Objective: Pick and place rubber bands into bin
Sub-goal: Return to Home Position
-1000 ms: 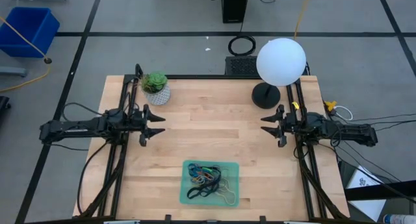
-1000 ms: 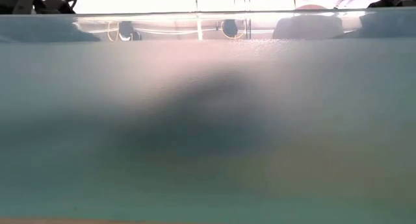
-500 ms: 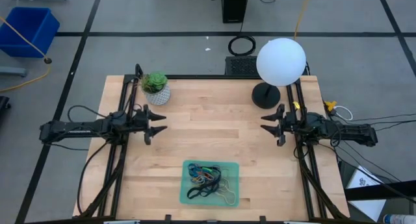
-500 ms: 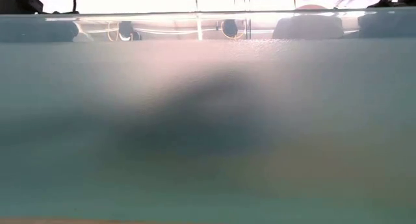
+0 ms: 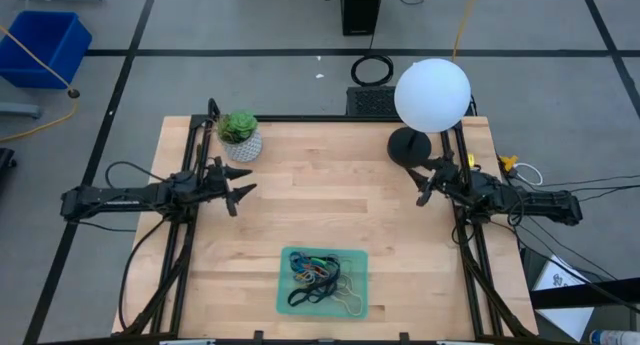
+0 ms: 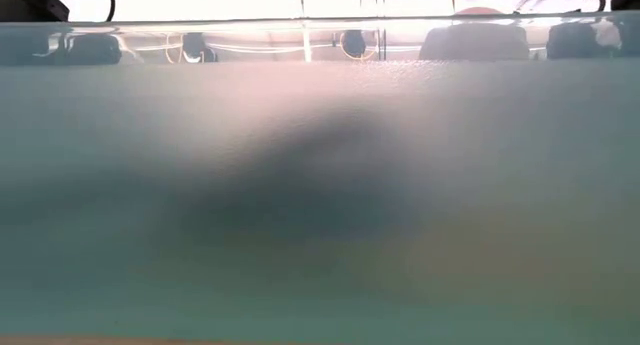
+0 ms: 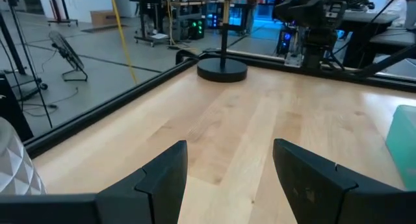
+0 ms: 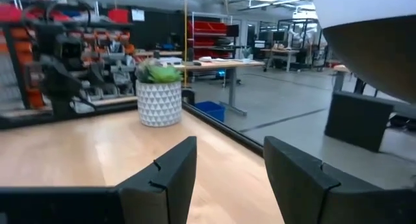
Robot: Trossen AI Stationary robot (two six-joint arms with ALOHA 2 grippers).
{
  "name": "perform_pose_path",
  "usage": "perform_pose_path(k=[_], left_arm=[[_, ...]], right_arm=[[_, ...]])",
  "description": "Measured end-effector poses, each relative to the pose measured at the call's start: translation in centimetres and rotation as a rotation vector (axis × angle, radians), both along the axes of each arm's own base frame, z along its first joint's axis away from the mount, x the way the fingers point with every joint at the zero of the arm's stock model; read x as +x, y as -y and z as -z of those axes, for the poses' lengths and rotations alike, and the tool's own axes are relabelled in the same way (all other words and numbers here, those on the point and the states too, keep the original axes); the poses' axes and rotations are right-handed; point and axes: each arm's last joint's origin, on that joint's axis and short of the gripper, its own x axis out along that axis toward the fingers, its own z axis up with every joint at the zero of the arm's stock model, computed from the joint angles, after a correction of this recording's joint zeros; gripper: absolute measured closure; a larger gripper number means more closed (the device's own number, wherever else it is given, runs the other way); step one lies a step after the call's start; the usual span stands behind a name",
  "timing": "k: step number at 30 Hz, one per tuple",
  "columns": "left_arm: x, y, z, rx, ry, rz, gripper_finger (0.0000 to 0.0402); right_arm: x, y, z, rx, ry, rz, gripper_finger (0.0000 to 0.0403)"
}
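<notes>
Left hand [image 5: 237, 187], right hand [image 5: 424, 180]: both spread, well apart.

We can't read any text, label, brand or number in these views. The right wrist view shows a small white sign [image 8: 138, 15] on the room's far wall, but it's too small for us to read. We can make out no print on the bin [image 5: 360, 259] either.
</notes>
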Motion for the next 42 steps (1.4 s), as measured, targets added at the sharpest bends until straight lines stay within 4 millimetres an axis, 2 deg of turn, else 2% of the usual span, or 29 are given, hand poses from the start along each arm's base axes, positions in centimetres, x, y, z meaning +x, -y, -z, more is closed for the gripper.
perform_pose_path(k=[14, 42], left_arm=[[0.00, -0.03, -0.08, 0.121, -0.035, 0.007, 0.0167], [0.01, -0.03, -0.14, 0.112, -0.023, 0.006, 0.0167]], right_arm=[[0.33, 0.02, 0.27, -0.106, -0.109, -0.001, 0.0231], [0.33, 0.01, -0.51, -0.120, -0.031, 0.001, 0.0230]])
